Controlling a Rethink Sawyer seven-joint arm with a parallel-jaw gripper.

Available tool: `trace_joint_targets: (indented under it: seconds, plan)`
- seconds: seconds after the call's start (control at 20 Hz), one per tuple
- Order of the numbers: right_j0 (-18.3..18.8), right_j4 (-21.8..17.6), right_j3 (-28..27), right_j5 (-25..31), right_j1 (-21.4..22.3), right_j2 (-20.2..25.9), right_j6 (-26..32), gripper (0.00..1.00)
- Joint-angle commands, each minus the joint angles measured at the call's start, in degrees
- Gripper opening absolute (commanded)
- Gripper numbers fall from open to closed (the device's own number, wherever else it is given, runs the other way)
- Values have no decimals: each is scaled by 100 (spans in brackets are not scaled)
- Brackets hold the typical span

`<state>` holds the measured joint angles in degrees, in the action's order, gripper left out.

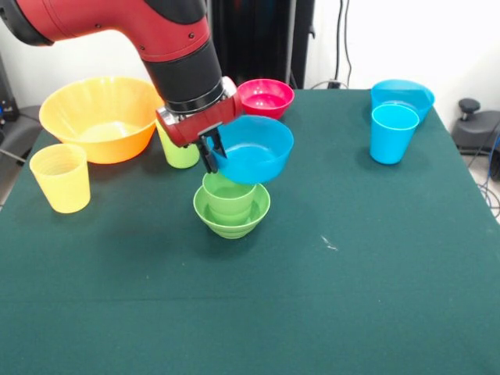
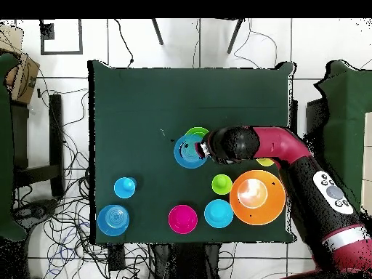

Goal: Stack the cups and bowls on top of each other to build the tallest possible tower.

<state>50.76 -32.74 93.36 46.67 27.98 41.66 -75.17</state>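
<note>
My gripper (image 1: 209,152) is shut on the rim of a small blue bowl (image 1: 256,148). It holds the bowl right over the tower (image 1: 232,205), a green cup (image 1: 229,194) nested in a small green bowl (image 1: 233,220) at the table's middle. The blue bowl's base is at the cup's rim; I cannot tell whether they touch. In the overhead view the gripper (image 2: 196,150) and the blue bowl (image 2: 187,152) cover most of the green bowl (image 2: 197,132).
A large orange bowl (image 1: 101,117), a pale yellow cup (image 1: 61,178), a yellow-green cup (image 1: 181,154) and a red bowl (image 1: 266,98) stand around. A sky blue cup (image 1: 393,133) stands before a shallow blue bowl (image 1: 404,94). Overhead shows another blue round piece (image 2: 218,213).
</note>
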Motion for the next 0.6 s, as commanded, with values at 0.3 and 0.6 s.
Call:
trace_joint_targets:
  seconds: [0.3, 0.6]
  plan:
    - [-285, -353, -389, -21, -41, -290, 234, 0]
    - [-258, -362, -446, 22, -49, -260, 339, 0]
